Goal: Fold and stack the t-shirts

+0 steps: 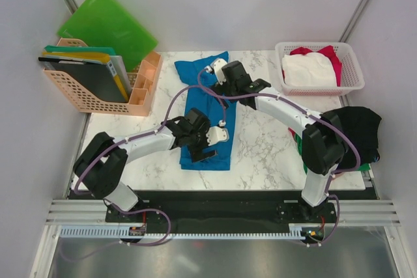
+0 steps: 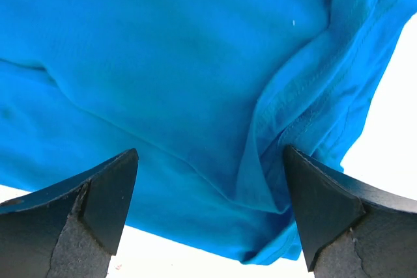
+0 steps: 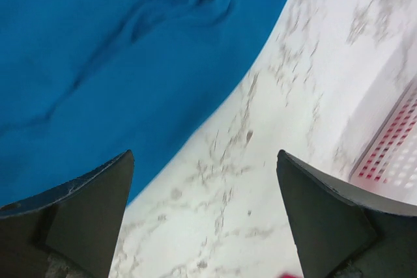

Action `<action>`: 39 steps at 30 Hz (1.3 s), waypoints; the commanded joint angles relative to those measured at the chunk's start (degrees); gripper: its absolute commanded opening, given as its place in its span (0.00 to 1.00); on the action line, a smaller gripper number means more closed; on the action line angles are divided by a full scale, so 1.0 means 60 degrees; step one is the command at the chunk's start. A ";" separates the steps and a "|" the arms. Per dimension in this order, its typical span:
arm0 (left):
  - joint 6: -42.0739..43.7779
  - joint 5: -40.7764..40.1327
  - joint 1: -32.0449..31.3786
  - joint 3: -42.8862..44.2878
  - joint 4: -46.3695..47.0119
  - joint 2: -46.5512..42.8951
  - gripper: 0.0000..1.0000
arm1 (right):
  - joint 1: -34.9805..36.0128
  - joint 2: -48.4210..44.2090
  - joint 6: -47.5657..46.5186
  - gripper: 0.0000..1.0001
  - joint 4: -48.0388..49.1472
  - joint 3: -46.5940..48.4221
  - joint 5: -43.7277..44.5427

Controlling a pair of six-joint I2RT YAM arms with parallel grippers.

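A bright blue t-shirt [image 1: 203,103] was laid as a long folded strip down the middle of the marble table [image 1: 267,148], running from the far edge toward the near edge. The left gripper [image 1: 212,146] was poised over the strip's near end with its jaws spread wide. In the left wrist view, blue cloth with a stitched hem was seen between and beyond the dark fingertips, and nothing was pinched. The right gripper [image 1: 215,69] was poised over the strip's far end, likewise spread wide and empty (its wrist view showed the shirt's edge on the left and bare marble between the fingers). At the far right corner a white lattice basket [image 1: 352,63] was seen, with a white t-shirt [image 1: 307,69] and a red t-shirt [image 1: 332,56] inside it. A black t-shirt [image 1: 361,128] was draped at the table's right edge, partly hidden by the right arm. At the far left, a peach file rack [image 1: 140,96] and a green folder [image 1: 107,24] were placed.
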 commanded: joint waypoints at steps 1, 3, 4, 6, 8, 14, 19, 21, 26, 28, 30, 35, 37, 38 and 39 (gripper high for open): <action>-0.0173 0.0366 0.0015 0.0683 0.0053 0.0066 1.00 | 0.0008 -0.0249 -0.0398 0.98 -0.0627 -0.0662 0.0254; -0.0011 0.0352 0.0015 0.0713 0.0053 0.0008 1.00 | 0.0008 -0.0264 -0.0384 0.98 -0.0627 -0.0663 0.0254; 0.0033 0.0352 0.0015 0.0742 0.0053 -0.0080 1.00 | 0.0008 -0.0148 -0.0369 0.98 -0.0627 -0.0605 0.0297; 0.0106 0.0410 0.0015 0.0771 -0.0034 -0.0285 1.00 | 0.0008 -0.0031 -0.0325 0.98 -0.0641 -0.0503 0.0371; 0.0150 0.0454 0.0015 0.0815 -0.0108 -0.0707 1.00 | 0.0008 0.0160 -0.0325 0.98 -0.0656 -0.0327 0.0386; 0.0253 0.0439 0.0015 0.0976 -0.0313 -0.1194 1.00 | 0.0008 0.0409 -0.0383 0.98 -0.0729 -0.0078 0.0444; 0.0078 0.0717 0.0015 0.1152 -0.0474 -0.1136 1.00 | 0.0008 0.0468 -0.0515 0.98 -0.0773 -0.0004 0.0693; -0.0011 0.0616 0.0030 0.1240 -0.0474 -0.0816 1.00 | -0.0007 0.0483 -0.0588 0.98 -0.0759 -0.0048 0.0810; -0.0055 0.0454 0.0030 0.1650 -0.0271 0.0532 1.00 | -0.0036 0.0512 -0.0589 0.98 -0.0729 -0.0034 0.0928; 0.0004 0.0469 0.0030 0.1738 -0.0109 0.0986 1.00 | -0.0036 0.0468 -0.0574 0.98 -0.0729 -0.0063 0.0913; 0.0062 0.0439 0.0030 0.1913 0.0139 0.1222 1.00 | -0.0051 0.0424 -0.0603 0.98 -0.0686 -0.0150 0.0942; 0.0121 0.0527 0.0045 0.2295 0.0141 0.2013 1.00 | -0.0255 0.0190 -0.0618 0.98 -0.0510 -0.0370 0.1118; 0.0106 0.0615 0.0045 0.2280 0.0082 0.2160 1.00 | -0.0358 0.0044 -0.0662 0.98 -0.0466 -0.0414 0.1133; 0.0121 0.0746 0.0045 0.2266 0.0010 0.2262 1.00 | -0.0475 0.0000 -0.0676 0.98 -0.0437 -0.0400 0.1133; 0.0106 0.0820 0.0030 0.2208 -0.0093 0.2278 1.00 | -0.0519 -0.0044 -0.0691 0.98 -0.0422 -0.0342 0.1133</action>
